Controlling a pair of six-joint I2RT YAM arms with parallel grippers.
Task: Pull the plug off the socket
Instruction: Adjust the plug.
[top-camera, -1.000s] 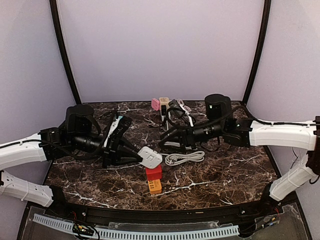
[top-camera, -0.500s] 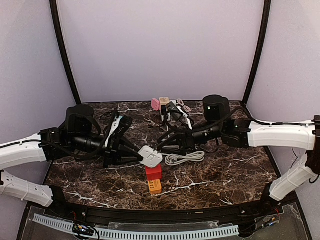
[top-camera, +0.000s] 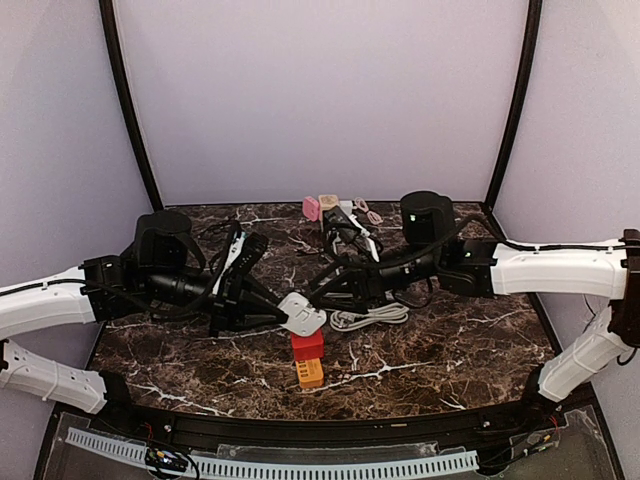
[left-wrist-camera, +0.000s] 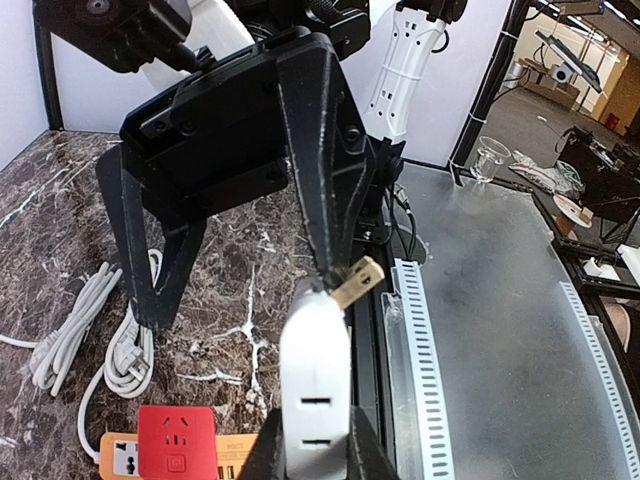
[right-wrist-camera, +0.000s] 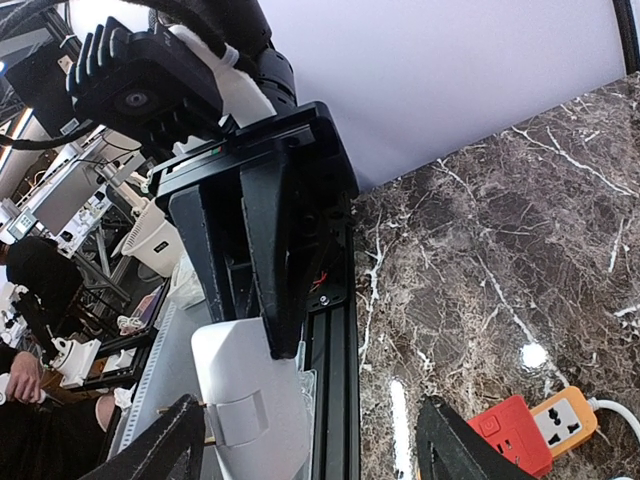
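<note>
The left gripper (top-camera: 283, 313) is clenched on the white piece (top-camera: 301, 315), holding it in the air just up and left of the red cube (top-camera: 307, 344). With slots on its face and 2 brass prongs (left-wrist-camera: 358, 283) at its far end, this piece looks like socket and plug joined. It is probably lifted so the other arm can reach it. The right gripper (top-camera: 318, 291) comes in from up and right of the cube, its 2 fingers apart and flanking that far end, gripping nothing. It should close there next and pull away. A cable (top-camera: 370, 316) lies right of the cube.
</note>
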